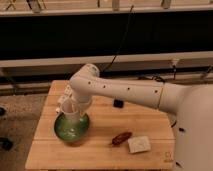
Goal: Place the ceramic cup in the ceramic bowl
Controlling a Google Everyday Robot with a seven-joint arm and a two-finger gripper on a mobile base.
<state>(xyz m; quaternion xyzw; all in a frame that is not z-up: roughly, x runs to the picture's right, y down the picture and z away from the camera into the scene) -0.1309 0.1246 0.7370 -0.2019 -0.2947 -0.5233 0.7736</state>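
A green ceramic bowl [71, 128] sits on the left part of the wooden table [100, 150]. A pale ceramic cup [69, 112] stands upright in or just over the bowl's far side. My gripper [70, 105] hangs from the white arm straight above the cup, at its rim. The wrist hides the fingers but not the top of the cup. I cannot tell whether the cup rests on the bowl's bottom.
A brown oblong object [121, 138] and a pale square sponge-like pad [138, 144] lie at the table's front right. A small black object [118, 103] sits behind the arm. A white item [63, 100] lies left of the wrist. A rail and cable run behind the table.
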